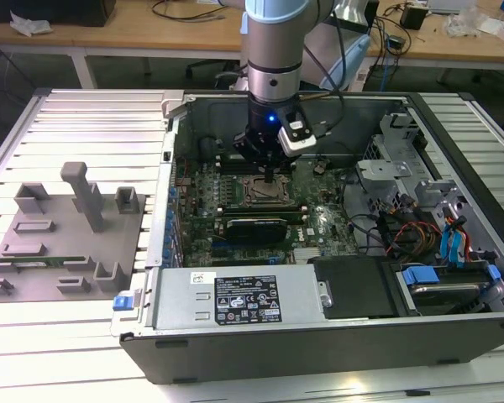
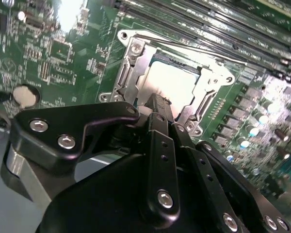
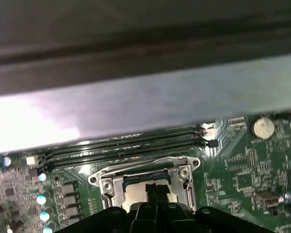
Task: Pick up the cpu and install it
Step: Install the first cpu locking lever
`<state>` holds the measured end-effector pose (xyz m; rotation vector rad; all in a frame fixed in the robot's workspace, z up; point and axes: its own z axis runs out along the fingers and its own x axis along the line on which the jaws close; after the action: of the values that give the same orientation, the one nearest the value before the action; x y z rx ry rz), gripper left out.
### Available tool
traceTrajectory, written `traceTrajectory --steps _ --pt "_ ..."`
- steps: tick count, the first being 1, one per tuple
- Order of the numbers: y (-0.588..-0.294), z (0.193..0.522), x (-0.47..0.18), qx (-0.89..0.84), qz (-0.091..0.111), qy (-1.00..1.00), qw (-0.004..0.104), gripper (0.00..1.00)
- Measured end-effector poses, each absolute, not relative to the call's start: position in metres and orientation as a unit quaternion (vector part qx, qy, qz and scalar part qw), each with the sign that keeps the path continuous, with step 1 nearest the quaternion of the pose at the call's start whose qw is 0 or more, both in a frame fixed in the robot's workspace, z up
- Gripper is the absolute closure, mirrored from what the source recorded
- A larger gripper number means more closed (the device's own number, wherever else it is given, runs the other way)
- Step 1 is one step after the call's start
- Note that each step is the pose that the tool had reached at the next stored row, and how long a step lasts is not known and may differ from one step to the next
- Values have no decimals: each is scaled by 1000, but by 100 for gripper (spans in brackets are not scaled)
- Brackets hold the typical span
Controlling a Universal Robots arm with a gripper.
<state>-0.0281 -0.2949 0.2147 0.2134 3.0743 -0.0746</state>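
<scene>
Item: cpu [image 2: 170, 83], lying flat inside the open socket frame [image 2: 127, 73] on the motherboard [image 2: 48, 58]; I have the gripper [image 2: 157, 103] poised just above the socket, closed narrow on nothing, apparently to nudge the chip home.

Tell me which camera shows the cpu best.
The second wrist view: the cpu shows most of its pale silver top, inside the socket frame. The first wrist view shows a strip beyond the claw; the exterior view, a small patch beneath it.
</scene>
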Motion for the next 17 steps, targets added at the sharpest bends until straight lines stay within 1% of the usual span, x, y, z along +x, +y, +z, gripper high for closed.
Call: traceTrajectory --steps 4,12,17 --pt "-295 217 -28 69 -24 997 30 89" --pt "-295 233 -28 69 -24 997 30 89" --pt "-304 233 -29 68 -24 997 30 89"
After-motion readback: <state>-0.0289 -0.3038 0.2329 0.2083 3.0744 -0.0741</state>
